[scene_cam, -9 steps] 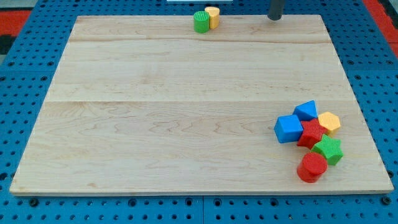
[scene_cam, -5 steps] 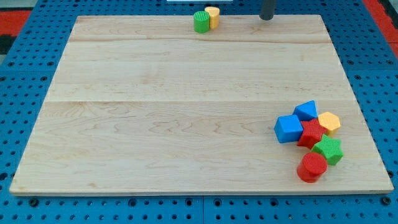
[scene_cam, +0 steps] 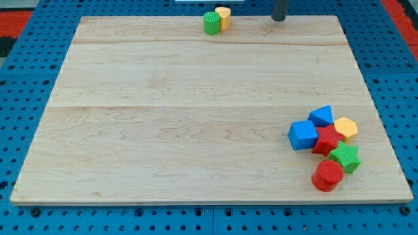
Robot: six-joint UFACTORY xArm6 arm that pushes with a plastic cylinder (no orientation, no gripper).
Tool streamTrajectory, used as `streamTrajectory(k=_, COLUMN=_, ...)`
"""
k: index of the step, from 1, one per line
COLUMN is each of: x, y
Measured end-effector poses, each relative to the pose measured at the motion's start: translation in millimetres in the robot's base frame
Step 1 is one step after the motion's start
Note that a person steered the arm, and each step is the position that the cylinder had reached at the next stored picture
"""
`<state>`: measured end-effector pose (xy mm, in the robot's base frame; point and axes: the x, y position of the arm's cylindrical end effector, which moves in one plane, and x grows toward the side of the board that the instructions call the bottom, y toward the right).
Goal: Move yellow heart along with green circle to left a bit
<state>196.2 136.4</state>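
Observation:
The green circle (scene_cam: 211, 23) stands at the top edge of the wooden board (scene_cam: 196, 111), a little right of centre. The yellow heart (scene_cam: 223, 16) touches it on its upper right side. My tip (scene_cam: 279, 19) is at the board's top edge, well to the right of the two blocks and apart from them. Only the rod's lower end shows; the rest runs out of the view's top.
A cluster of blocks sits at the board's lower right: two blue blocks (scene_cam: 303, 135) (scene_cam: 321, 116), a yellow block (scene_cam: 345, 128), a red star (scene_cam: 327, 140), a green star (scene_cam: 345, 158) and a red block (scene_cam: 327, 175). Blue pegboard surrounds the board.
My tip has moved a little to the left along the top edge, toward the yellow heart. No block has moved.

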Motion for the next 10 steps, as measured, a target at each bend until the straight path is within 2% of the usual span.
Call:
streamTrajectory(k=1, x=0, y=-57)
streamTrajectory(k=4, x=-5, y=-62)
streamTrajectory(k=6, x=-4, y=-112)
streamTrajectory(k=10, x=-3, y=-150)
